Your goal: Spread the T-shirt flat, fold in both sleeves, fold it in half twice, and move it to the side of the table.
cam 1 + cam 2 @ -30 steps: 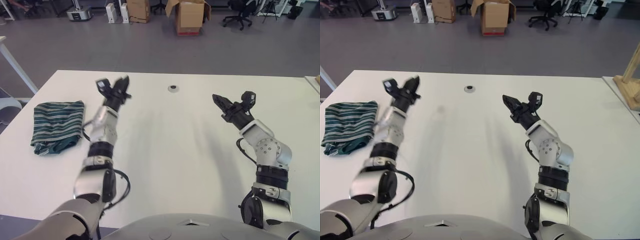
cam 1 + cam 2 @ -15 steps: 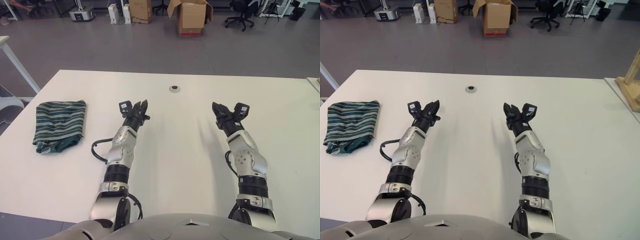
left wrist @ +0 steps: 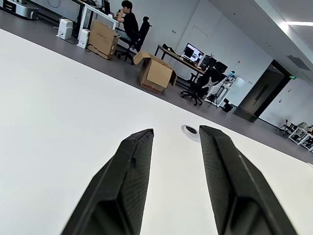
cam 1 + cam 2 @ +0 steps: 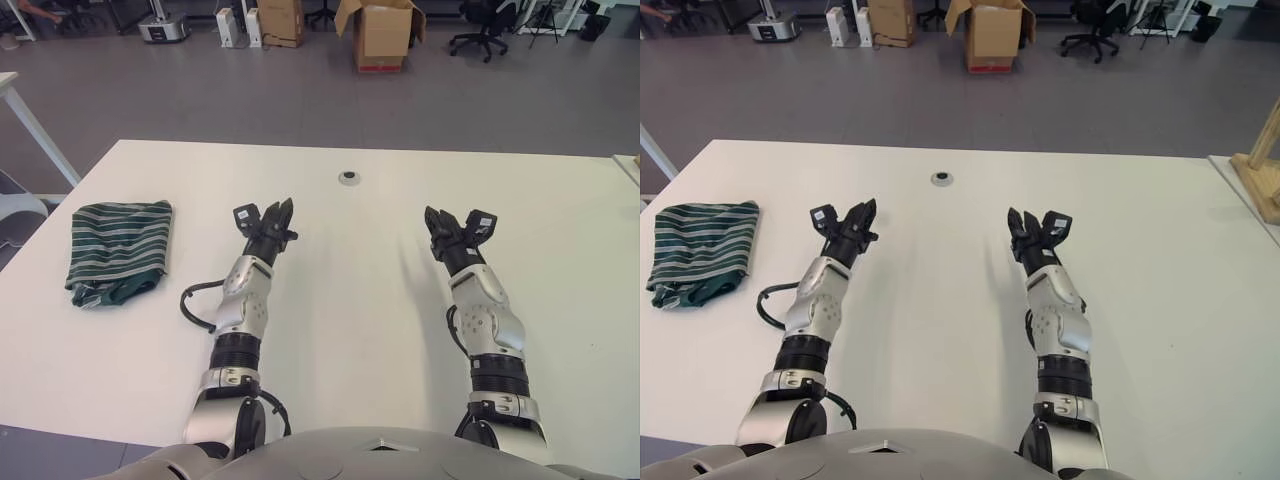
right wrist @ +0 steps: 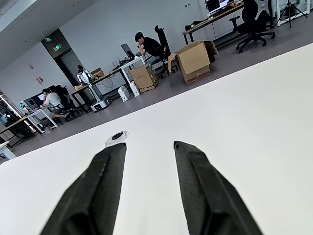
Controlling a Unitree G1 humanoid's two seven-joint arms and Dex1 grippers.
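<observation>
The T-shirt (image 4: 118, 250), green with white stripes, lies folded into a small bundle near the table's left edge. My left gripper (image 4: 272, 213) rests low over the white table (image 4: 340, 300), about an arm's width to the right of the shirt and apart from it. Its fingers (image 3: 132, 161) stand open with nothing between them. My right gripper (image 4: 445, 220) sits at the same depth on the right half of the table. It is open too, with bare tabletop showing between its fingers (image 5: 200, 181).
A round cable grommet (image 4: 347, 178) is set into the table ahead, between the two arms. A wooden frame (image 4: 1260, 170) stands at the table's far right. Cardboard boxes (image 4: 380, 35) and office chairs stand on the floor beyond the far edge.
Both arms have dropped from a raised pose and drawn in until they lie parallel and low over the table. The left gripper moved right, away from the shirt. The shirt has not moved.
</observation>
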